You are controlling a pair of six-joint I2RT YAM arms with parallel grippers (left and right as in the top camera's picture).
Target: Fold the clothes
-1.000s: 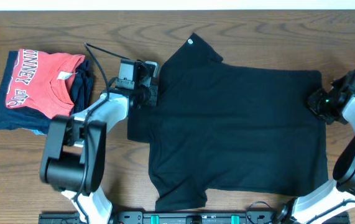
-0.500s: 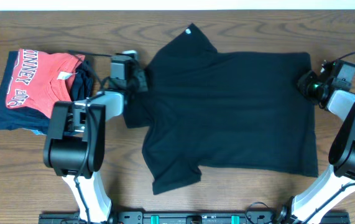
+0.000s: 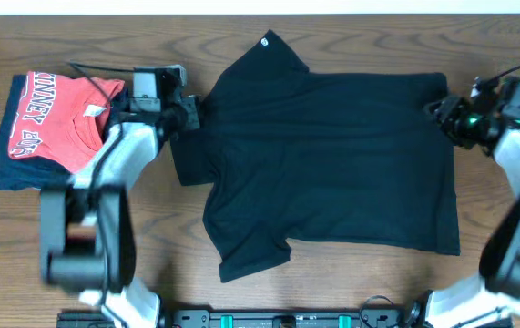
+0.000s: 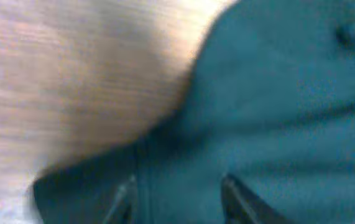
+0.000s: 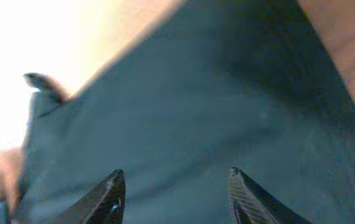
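The black T-shirt (image 3: pixel 332 155) lies spread at the centre of the table (image 3: pixel 351 36). The left end effector (image 3: pixel 189 113) is at its left edge and the right end effector (image 3: pixel 442 115) at its upper-right corner. Neither is clenched on it.

Robot lab bench: wood-grain table (image 3: pixel 351 287), left arm (image 3: pixel 118 164), right arm (image 3: pixel 519 159), folded garment stack (image 3: pixel 59 128).

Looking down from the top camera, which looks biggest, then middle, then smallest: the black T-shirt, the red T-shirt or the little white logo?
1. black T-shirt, spread out
2. red T-shirt, folded
3. white logo, tiny
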